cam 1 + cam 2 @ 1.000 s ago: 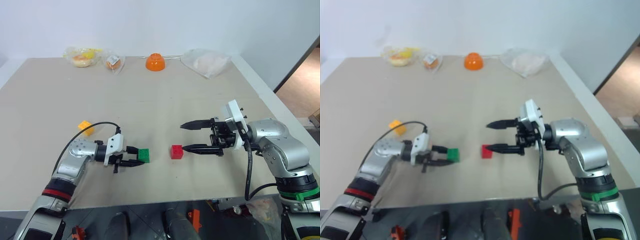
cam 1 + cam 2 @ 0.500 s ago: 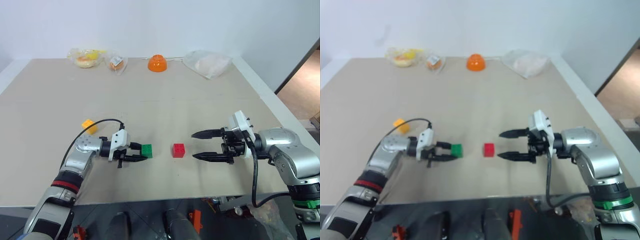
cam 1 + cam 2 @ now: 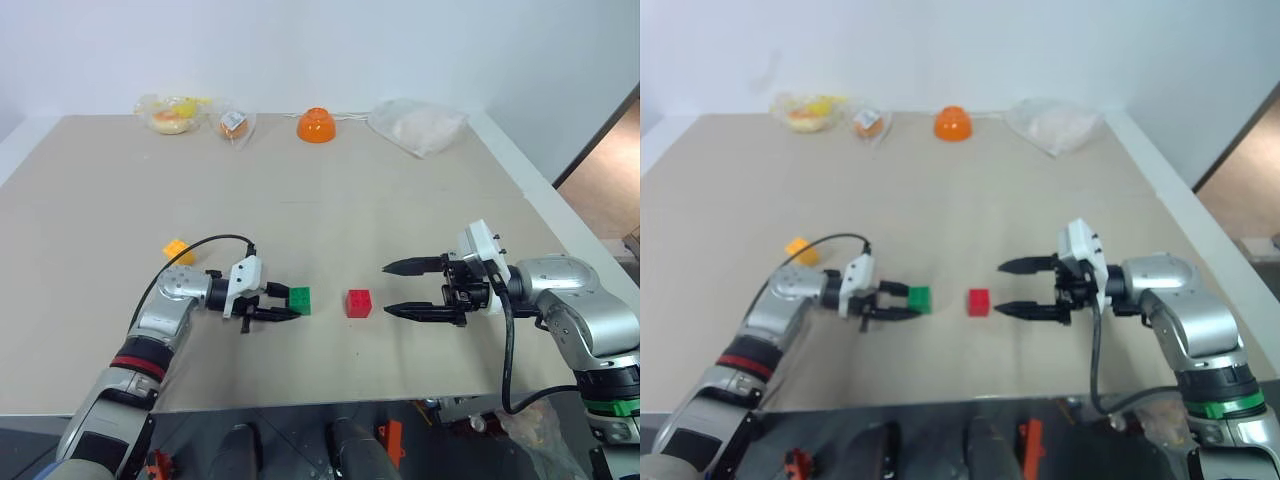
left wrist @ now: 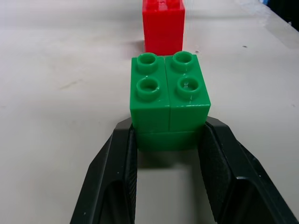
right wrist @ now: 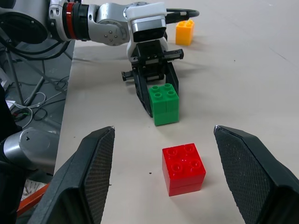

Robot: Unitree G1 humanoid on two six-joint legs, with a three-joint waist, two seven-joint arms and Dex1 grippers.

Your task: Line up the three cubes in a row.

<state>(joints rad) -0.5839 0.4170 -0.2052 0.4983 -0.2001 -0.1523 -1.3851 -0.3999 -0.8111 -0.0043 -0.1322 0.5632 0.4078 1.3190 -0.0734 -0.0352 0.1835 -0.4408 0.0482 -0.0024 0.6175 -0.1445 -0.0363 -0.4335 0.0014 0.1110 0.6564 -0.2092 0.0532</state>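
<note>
My left pincer (image 3: 283,304) is clamped on the green cube (image 3: 299,300) just beside the red cube (image 3: 358,303), right pincer (image 3: 385,289) hangs empty and wide, yellow cube (image 3: 177,251) lies apart on the counter (image 3: 330,200); pushing on could knock red askew.

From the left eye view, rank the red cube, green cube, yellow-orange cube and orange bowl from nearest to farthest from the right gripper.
Measured from the right gripper, open on the right of the table:
1. Red cube, just off its fingers' tips.
2. Green cube, beyond the red one, clamped in the left gripper.
3. Yellow-orange cube, far left.
4. Orange bowl, at the table's far edge, a close call with the yellow-orange cube.
</note>
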